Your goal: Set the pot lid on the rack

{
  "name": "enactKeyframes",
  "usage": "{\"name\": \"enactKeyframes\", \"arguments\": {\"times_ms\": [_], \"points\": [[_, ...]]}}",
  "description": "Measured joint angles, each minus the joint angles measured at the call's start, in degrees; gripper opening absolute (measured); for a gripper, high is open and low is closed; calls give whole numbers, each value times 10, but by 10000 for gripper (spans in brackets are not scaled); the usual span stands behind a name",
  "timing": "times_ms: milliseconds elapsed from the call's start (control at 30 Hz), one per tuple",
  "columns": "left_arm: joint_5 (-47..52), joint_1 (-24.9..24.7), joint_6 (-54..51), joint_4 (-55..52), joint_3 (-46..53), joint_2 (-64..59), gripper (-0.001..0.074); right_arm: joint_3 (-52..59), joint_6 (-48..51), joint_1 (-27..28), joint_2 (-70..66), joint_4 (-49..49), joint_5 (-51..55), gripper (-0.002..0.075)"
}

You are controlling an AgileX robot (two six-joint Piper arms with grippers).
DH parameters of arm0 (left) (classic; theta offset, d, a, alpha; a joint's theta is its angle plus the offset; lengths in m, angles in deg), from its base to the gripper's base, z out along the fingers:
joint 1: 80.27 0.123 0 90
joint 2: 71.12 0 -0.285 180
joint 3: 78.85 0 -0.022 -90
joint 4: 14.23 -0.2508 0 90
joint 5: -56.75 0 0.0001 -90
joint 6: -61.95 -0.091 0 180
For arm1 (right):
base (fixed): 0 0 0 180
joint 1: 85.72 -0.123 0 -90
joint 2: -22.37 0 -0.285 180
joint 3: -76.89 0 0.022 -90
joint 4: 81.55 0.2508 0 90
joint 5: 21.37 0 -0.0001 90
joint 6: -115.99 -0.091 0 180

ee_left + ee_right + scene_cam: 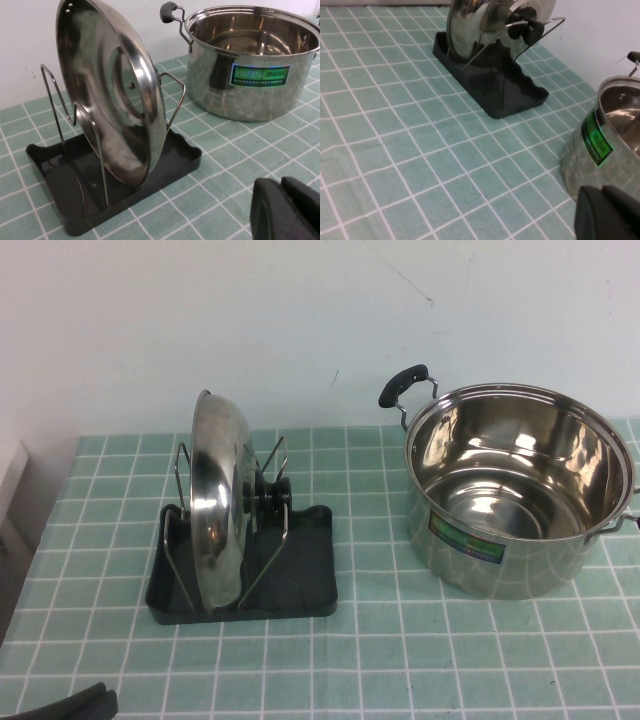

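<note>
The shiny steel pot lid (218, 502) stands on edge in the dark rack (300, 575), leaning between the wire dividers, with its black knob (272, 494) facing the pot. It also shows in the left wrist view (112, 95) and the right wrist view (480, 25). My left gripper (75, 705) is at the table's near left edge, shut and empty; its fingers (282, 207) are pressed together. My right gripper (610, 212) is out of the high view, shut and empty, next to the pot.
The open steel pot (515, 490) with black handles and a green label stands at the right, also in the left wrist view (250, 60) and the right wrist view (610, 135). A green tiled cloth (400, 650) covers the table. A white wall is behind.
</note>
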Motion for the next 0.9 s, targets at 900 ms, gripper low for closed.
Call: {"name": "enactKeyframes", "arguments": {"times_ms": [900], "points": [[-60,217,182,-191,143,140,-1,0,1,0,0,-1,10,-1]]}}
